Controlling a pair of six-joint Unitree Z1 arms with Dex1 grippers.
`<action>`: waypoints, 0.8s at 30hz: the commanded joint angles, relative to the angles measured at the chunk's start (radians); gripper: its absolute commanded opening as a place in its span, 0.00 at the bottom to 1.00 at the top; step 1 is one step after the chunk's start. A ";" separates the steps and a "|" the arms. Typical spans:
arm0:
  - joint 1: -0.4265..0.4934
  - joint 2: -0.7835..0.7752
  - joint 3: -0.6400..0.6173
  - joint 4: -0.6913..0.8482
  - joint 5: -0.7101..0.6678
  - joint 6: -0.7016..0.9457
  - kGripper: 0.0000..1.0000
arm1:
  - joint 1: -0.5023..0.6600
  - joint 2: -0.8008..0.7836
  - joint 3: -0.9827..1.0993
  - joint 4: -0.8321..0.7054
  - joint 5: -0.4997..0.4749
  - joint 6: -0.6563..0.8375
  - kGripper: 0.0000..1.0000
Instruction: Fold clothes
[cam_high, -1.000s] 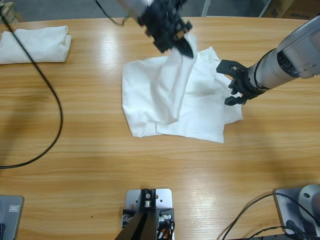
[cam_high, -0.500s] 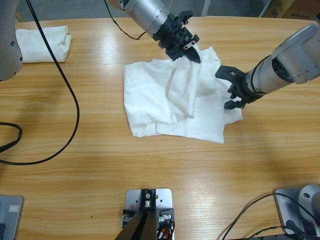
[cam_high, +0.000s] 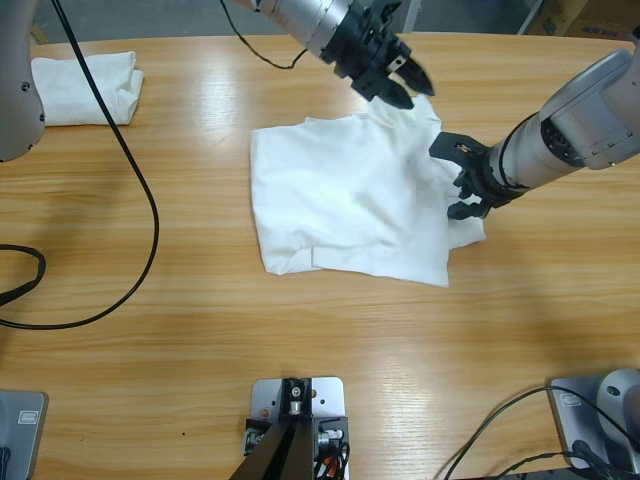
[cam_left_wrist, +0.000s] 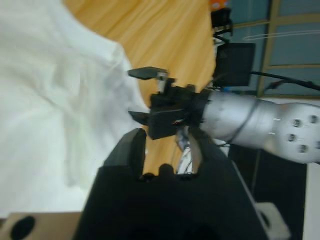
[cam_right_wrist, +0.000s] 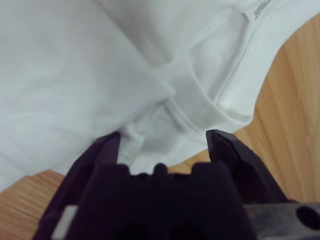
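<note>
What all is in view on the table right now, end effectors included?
T-shirt: one, white, spread and partly folded at the table's middle, a label visible at its neck in the right wrist view.
Folded garment: one, white, at the far left corner of the table.
Cable: one, black, looping across the table's left side.
Table: one, light wood, long.
Left end effector: one, black, open, empty, above the T-shirt's far edge.
Right end effector: one, black, open, at the T-shirt's right edge, cloth between its jaws but not clamped.
</note>
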 joint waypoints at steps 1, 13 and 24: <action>-0.003 0.011 -0.602 -0.040 -0.024 -0.025 0.39 | 0.024 0.016 0.019 -0.006 -0.033 0.023 0.70; 0.134 -0.294 -0.443 0.707 0.611 0.371 0.39 | 0.054 -0.239 -0.347 0.557 -0.234 0.348 1.00; 0.148 -0.687 0.697 0.336 0.998 0.422 0.40 | 0.196 -0.100 -0.538 0.771 -0.203 0.832 1.00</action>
